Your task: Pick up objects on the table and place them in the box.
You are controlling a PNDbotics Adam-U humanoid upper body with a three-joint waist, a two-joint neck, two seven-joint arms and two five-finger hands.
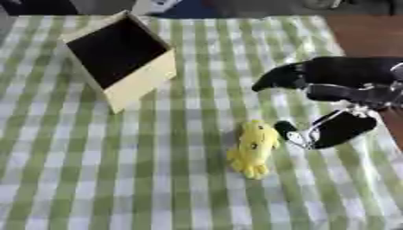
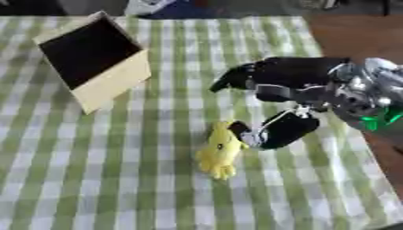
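Note:
A yellow soft toy (image 1: 253, 149) lies on the green and white checked tablecloth, a little right of the middle. My right hand (image 2: 295, 85) reaches in from the right just above and beside it. Its fingers (image 2: 236, 76) stretch out to the left and its thumb (image 2: 271, 130) hangs down, the tip close against the toy's right side. The hand is open and holds nothing. A pale yellow box (image 1: 140, 83) with a dark open inside stands tilted at the upper left, well apart from the toy. My left hand shows in no view.
The checked tablecloth (image 1: 118, 179) covers the table. The table's right edge (image 1: 390, 130) runs close behind my right hand, with brown floor beyond it. Dark things lie past the far edge at the top.

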